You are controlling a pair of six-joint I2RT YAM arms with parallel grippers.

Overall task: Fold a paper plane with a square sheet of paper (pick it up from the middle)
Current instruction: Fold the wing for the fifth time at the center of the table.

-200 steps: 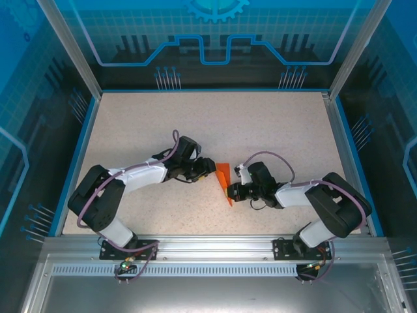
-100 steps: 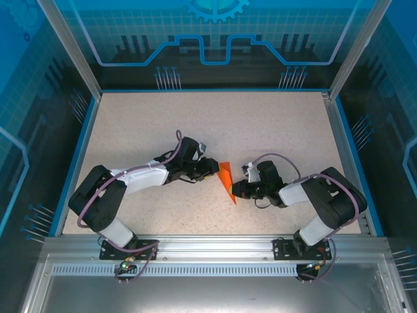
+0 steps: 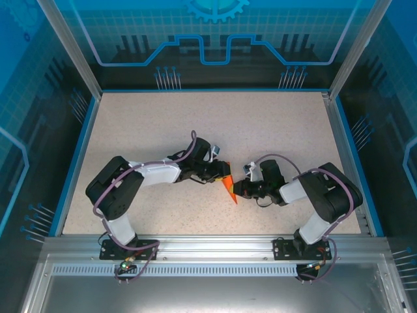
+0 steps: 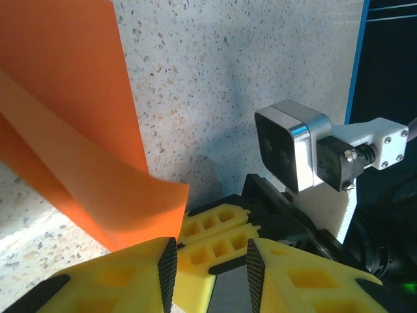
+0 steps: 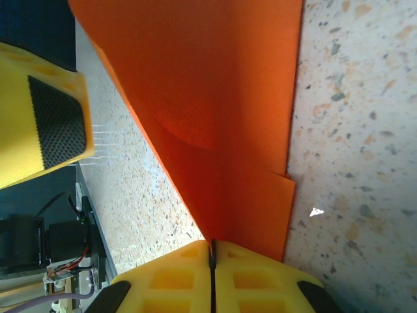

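Left gripper (image 3: 220, 173) nearer the folded paper (image 3: 229, 190)

The top camera looks down from above and behind the arm bases (image 3: 125, 248) onto the whole table (image 3: 143, 124). Both wrist cameras look along their fingers (image 4: 117, 280), very near the orange paper (image 5: 215, 98), shared by all views.

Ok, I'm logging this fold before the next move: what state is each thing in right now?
right gripper: shut on the orange paper.
orange paper: folded into layers, one edge pinched between the right gripper's fingers.
left gripper: jaws apart, holding nothing, close beside the paper.
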